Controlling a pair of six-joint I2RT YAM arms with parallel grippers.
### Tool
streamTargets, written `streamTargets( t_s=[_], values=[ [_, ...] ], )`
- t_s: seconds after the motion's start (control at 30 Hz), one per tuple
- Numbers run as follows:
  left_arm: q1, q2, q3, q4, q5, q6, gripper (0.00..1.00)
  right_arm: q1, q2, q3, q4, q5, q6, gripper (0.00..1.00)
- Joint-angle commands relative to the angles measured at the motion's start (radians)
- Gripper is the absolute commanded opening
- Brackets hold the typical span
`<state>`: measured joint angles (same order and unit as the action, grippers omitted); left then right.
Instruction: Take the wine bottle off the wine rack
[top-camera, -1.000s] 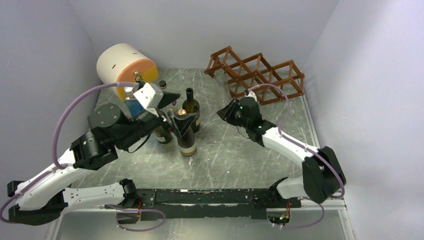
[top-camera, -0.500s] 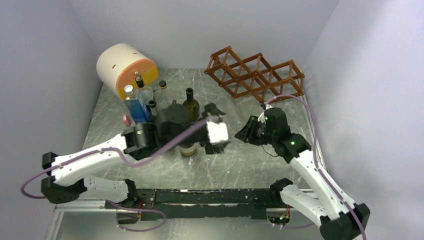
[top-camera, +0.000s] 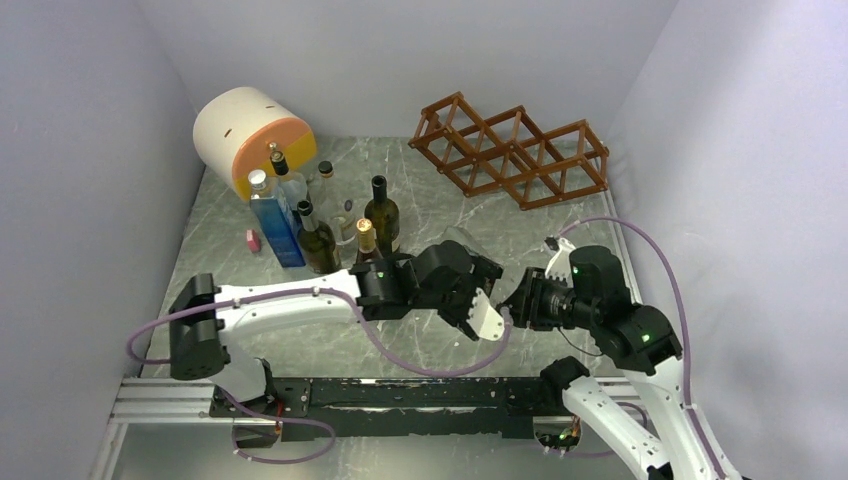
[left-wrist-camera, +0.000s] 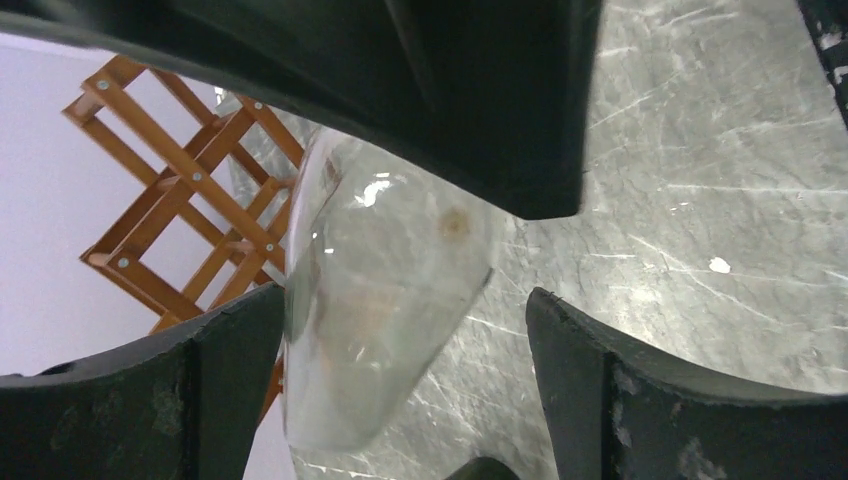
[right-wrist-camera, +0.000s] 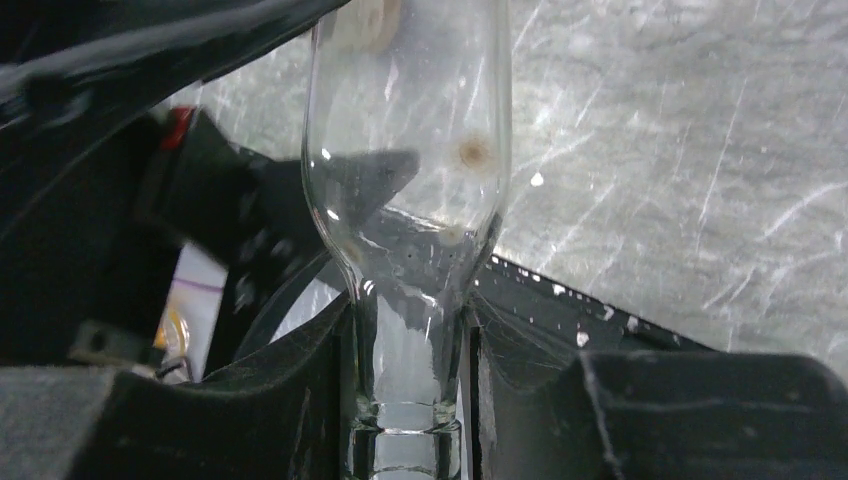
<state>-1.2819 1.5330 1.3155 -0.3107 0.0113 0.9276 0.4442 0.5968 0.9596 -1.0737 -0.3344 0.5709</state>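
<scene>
A clear glass wine bottle (right-wrist-camera: 410, 150) is held by its neck in my right gripper (right-wrist-camera: 410, 395), which is shut on it above the table's near middle (top-camera: 520, 298). Its body (left-wrist-camera: 380, 300) lies between the fingers of my left gripper (left-wrist-camera: 405, 340). That gripper is open, with the bottle close to its left finger (left-wrist-camera: 130, 400) and a gap to its right one (left-wrist-camera: 690, 400). From above, the left gripper (top-camera: 482, 298) sits right against the right gripper, and the bottle is mostly hidden. The reddish-brown wine rack (top-camera: 515, 150) stands at the back right with no bottle in it.
A white-and-orange cylinder (top-camera: 255, 135) lies at the back left. In front of it stands a cluster of upright bottles (top-camera: 322, 235), among them a blue one (top-camera: 270, 215) and a dark green one (top-camera: 381, 215). A small pink object (top-camera: 253, 240) lies beside them. Walls close in on three sides.
My right arm drew back from the rack toward the near edge with the bottle. My left arm swung right from the bottle cluster and brought its open fingers around the bottle's body.
</scene>
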Motion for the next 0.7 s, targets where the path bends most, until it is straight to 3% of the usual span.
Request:
streamTargets(
  t_s=[0.0,0.07,0.13,0.23,0.3,0.37,0.43,0.6,0.67],
  values=[
    [0.021,0.053,0.054,0.078,0.012,0.043,0.93,-0.001,-0.033,0.074,-0.024,-0.079,-0.057,0.00],
    [0.032,0.076,0.058,0.095,0.028,0.030,0.93,-0.001,-0.037,0.089,-0.039,-0.093,-0.075,0.00],
    [0.037,0.095,0.068,0.099,0.031,0.012,0.99,0.000,-0.035,0.106,-0.057,-0.089,-0.093,0.00],
    [0.048,0.085,0.057,0.151,0.024,-0.055,0.60,-0.001,-0.030,0.140,-0.079,-0.070,-0.125,0.00],
    [0.050,0.056,0.010,0.232,-0.002,-0.102,0.44,-0.002,-0.029,0.157,-0.077,-0.054,-0.133,0.00],
    [0.052,0.032,-0.029,0.288,-0.016,-0.155,0.19,-0.001,-0.027,0.158,-0.061,-0.040,-0.135,0.03],
    [0.052,0.012,-0.054,0.325,-0.019,-0.210,0.08,-0.002,-0.021,0.154,-0.040,-0.008,-0.133,0.21],
    [0.057,-0.026,-0.090,0.392,-0.053,-0.391,0.07,-0.001,-0.002,0.158,0.028,0.143,-0.105,0.61],
    [0.070,-0.037,-0.096,0.408,-0.060,-0.473,0.07,-0.001,-0.009,0.160,0.070,0.203,-0.095,0.71]
  ],
)
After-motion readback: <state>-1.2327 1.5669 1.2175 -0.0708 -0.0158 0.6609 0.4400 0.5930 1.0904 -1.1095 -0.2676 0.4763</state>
